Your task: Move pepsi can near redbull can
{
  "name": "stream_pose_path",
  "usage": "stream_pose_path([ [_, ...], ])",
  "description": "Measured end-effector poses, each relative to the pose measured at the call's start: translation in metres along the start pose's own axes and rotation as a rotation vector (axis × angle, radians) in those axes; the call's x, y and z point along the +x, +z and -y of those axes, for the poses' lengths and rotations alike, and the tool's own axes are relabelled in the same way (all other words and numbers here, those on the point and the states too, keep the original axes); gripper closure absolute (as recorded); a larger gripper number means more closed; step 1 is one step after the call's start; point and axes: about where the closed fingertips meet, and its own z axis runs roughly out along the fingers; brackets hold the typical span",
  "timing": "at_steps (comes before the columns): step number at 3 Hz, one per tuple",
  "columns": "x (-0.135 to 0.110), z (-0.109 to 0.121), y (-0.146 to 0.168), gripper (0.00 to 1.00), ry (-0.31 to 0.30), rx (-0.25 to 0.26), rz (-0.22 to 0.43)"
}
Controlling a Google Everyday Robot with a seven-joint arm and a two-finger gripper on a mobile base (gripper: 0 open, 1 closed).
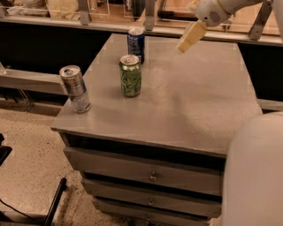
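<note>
The dark blue pepsi can (136,44) stands upright at the far left of the grey cabinet top (199,101). The slim silver redbull can (75,89) stands at the front left corner, upright. A green can (131,75) stands between them. My gripper (190,38) hangs in the air above the far middle of the top, to the right of the pepsi can and apart from it, holding nothing that I can see.
The cabinet has drawers (152,176) below its top. A counter edge with metal posts (150,13) runs behind it. A rounded white part of the robot (256,176) fills the lower right. The floor (26,150) is speckled at the left.
</note>
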Motion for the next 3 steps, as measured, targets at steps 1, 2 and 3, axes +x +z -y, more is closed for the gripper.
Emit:
stream_pose_path([
  [1, -0.053, 0.028, 0.039, 0.00, 0.081, 0.019, 0.201],
  [2, -0.095, 0.044, 0.075, 0.00, 0.171, 0.027, 0.325],
  [3, -0.111, 0.060, 0.105, 0.00, 0.278, 0.062, 0.358],
])
